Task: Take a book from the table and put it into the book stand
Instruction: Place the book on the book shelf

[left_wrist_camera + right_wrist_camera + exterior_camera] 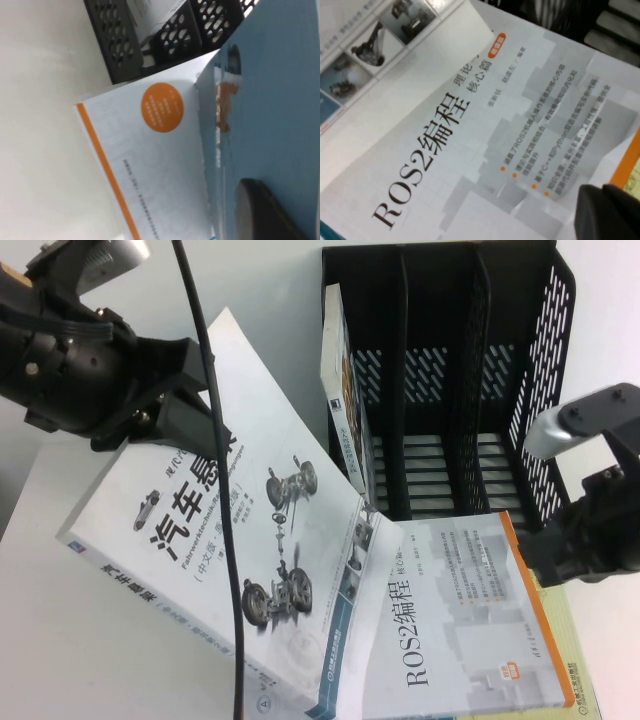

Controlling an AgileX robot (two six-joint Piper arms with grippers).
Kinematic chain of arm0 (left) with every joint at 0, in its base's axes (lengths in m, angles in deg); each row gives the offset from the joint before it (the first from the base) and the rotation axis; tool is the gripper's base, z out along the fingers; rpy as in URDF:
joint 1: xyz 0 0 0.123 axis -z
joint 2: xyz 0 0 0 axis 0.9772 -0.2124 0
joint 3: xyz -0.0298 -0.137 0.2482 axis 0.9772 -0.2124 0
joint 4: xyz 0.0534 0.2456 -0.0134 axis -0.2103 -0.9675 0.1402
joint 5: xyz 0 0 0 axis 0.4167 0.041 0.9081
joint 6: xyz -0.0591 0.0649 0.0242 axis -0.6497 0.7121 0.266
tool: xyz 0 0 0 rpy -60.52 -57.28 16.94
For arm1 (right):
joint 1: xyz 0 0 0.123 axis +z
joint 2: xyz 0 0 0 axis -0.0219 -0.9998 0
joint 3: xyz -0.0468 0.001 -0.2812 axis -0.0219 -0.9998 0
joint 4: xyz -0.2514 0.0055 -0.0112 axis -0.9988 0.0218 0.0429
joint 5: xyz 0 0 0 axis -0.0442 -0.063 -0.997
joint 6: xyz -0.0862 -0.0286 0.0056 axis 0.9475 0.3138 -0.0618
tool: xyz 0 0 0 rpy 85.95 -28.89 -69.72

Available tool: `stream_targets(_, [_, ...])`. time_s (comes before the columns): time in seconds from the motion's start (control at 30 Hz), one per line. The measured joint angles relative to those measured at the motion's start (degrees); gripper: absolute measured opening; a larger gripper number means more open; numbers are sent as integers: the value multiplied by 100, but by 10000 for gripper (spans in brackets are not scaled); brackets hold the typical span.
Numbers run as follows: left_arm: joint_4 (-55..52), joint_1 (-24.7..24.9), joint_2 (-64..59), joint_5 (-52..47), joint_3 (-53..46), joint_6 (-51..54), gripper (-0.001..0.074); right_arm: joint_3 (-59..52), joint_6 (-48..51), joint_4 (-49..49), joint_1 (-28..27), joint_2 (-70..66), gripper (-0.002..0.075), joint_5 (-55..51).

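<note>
left tool (pixel 185 415) is at the far left of the scene, clamped onto the far corner of the book (pixel 225 550), black fingers (pixel 190 425) pinching the cover edge. the book is tilted, far corner lifted off the table (pixel 60 660), near edge low toward the near side, cover up with the black chinese title and suspension drawings visible, blue-grey strip along its right near edge. its right side overlaps the left part of the ros2 book (pixel 455 625), which lies flat on the table near centre-right, orange border on its right edge. left wrist view shows the book's blue underside (pixel 275 100) close to the camera with the ros2 book's front cover (pixel 150 165) below it and a finger pad (pixel 260 210) pressed on the blue surface. book stand (pixel 520 370) sits at the far right, upright, three slots; a thin white book (pixel 345 400) leans in the leftmost slot, the other two slots hold nothing i can see. the book is just left of the stand, not in any slot. right tool (pixel 575 550) is at the right, over the right edge of the ros2 book and just near the stand's near right corner; cannot tell how far open it is, only a dark finger tip (pixel 607 210) shows in the right wrist view over the orange border. black cable (pixel 225 540) runs down across the book cover
</note>
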Motion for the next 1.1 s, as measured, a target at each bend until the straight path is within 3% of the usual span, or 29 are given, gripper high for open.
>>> stream_targets(0.47, [446, 0, -56, 0, 308, -115, 111, 995, -1645, -2579, 0, 981, -2, -307])
stream_targets(0.73, [880, 0, -632, -4, 1570, -254, 111, 1044, -2023, -3175, 0, 1041, -2, -811])
stream_targets(1.1, [859, 0, -2298, -4, 3647, -1010, 111, 1044, -3608, -4530, 0, 1237, -2, -1357])
